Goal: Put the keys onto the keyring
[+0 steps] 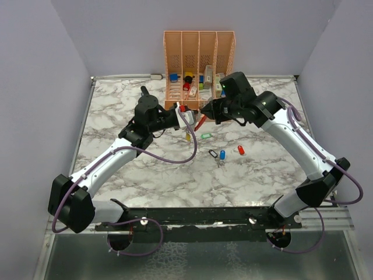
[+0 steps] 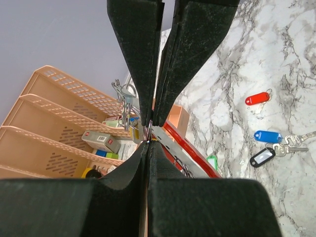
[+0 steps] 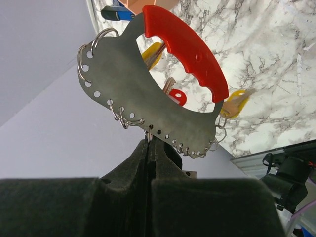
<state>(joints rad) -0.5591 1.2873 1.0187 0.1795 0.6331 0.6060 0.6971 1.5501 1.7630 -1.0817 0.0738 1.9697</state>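
The left gripper [image 2: 148, 143] is clenched on a small wire ring [image 2: 147, 131] at the edge of the keyring [image 3: 138, 89]. It meets the right gripper [image 3: 149, 141] tip to tip, and the right gripper is pinched shut on the rim of the same grey, red-handled plate. The keyring hangs in the air in front of the organizer [image 1: 198, 44], above the table [image 1: 116, 116]. A yellow key [image 3: 236, 102] dangles from the keyring. On the marble to the right lie a red key [image 2: 257, 98], a blue key [image 2: 267, 136] and a black key [image 2: 261, 157], the last two side by side. A green key [image 1: 205, 136] lies nearer the grippers.
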